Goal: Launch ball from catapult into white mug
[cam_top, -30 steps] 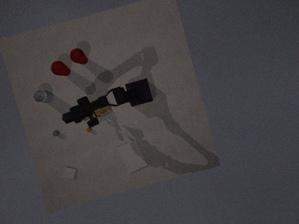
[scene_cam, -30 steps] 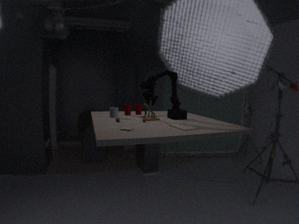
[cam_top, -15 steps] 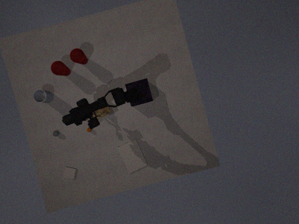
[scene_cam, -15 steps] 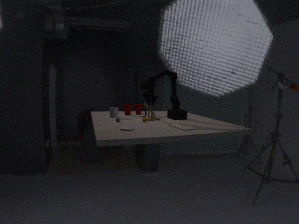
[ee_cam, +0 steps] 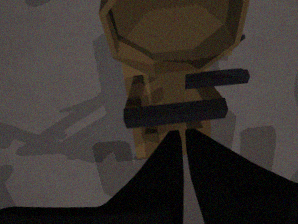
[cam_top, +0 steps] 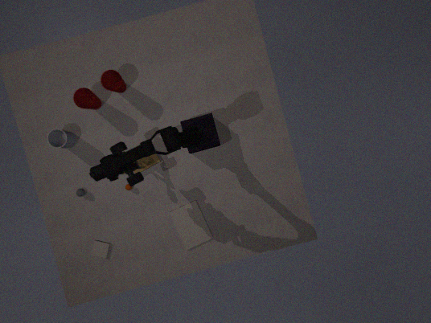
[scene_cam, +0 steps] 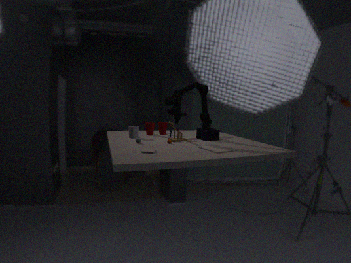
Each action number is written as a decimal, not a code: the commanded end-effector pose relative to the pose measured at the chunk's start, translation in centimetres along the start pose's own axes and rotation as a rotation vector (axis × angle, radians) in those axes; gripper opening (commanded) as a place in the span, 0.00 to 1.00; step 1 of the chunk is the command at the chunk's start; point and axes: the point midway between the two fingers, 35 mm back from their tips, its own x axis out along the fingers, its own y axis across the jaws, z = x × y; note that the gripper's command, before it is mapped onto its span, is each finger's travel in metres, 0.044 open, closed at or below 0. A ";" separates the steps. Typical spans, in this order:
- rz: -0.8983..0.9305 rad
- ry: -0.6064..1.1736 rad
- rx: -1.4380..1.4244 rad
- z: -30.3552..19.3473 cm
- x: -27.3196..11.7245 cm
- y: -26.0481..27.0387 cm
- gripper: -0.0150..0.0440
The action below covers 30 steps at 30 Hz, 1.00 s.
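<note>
Wrist view: black gripper (cam_top: 126,163) (scene_cam: 177,122) (ee_cam: 182,139) is pressing fingertips together, empty; tan wooden catapult (cam_top: 149,161) (scene_cam: 179,140) (ee_cam: 172,30) sitting twelve o'clock. Probably aiming; orange ball (cam_top: 129,187) (scene_cam: 169,141) needing loading.

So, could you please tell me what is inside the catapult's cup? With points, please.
In the wrist view, the visible part of the cup (ee_cam: 175,32) holds no ball; its far edge is cut off, so that bit stays unseen.
</note>
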 end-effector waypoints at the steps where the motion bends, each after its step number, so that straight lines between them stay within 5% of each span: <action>1: 0.005 0.001 -0.007 0.0 0.0 0.1 0.25; 30: 0.005 -0.001 -0.007 2.3 3.2 0.0 0.25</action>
